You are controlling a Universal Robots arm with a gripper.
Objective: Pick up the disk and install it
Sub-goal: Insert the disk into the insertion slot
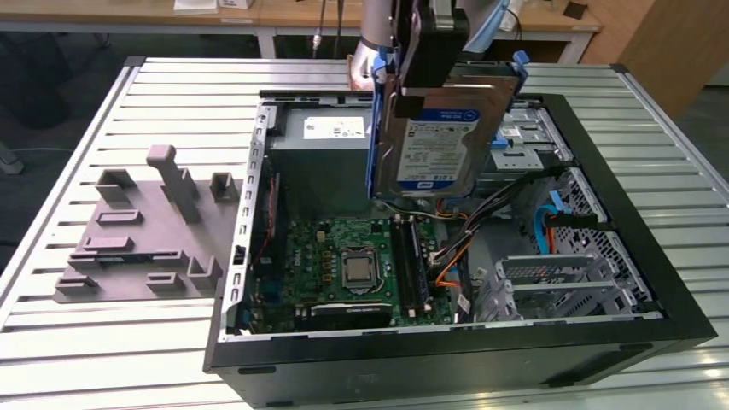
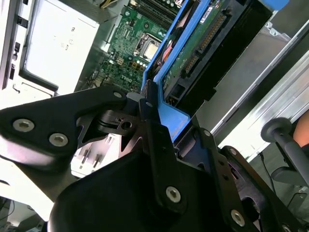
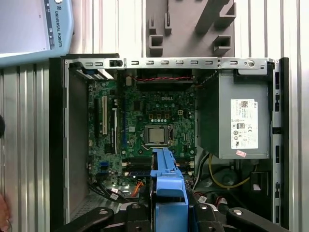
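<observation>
Disk (image 1: 439,141) aloft over an open computer case (image 1: 638,290): the gripper (image 1: 436,79) pinches the silver hard drive by its blue side rails and holds it upright, its blue-and-white label turned toward the exterior view. The drive hangs over the case's twelve o'clock end. A grey power supply (image 1: 324,145) sits at nine o'clock of the drive and a silver drive cage (image 1: 569,213) at four o'clock. Toward six o'clock the green motherboard (image 1: 347,265) lies flat in the case, its processor socket filled. In the second wrist view the black fingers (image 2: 149,121) are clamped against a blue rail, and the drive's circuit-board underside (image 2: 193,53) runs away from them. The drive's lower edge touches nothing. A grey moulded fixture (image 1: 142,231) rests at nine o'clock of the case on the slatted metal table (image 1: 114,342).
</observation>
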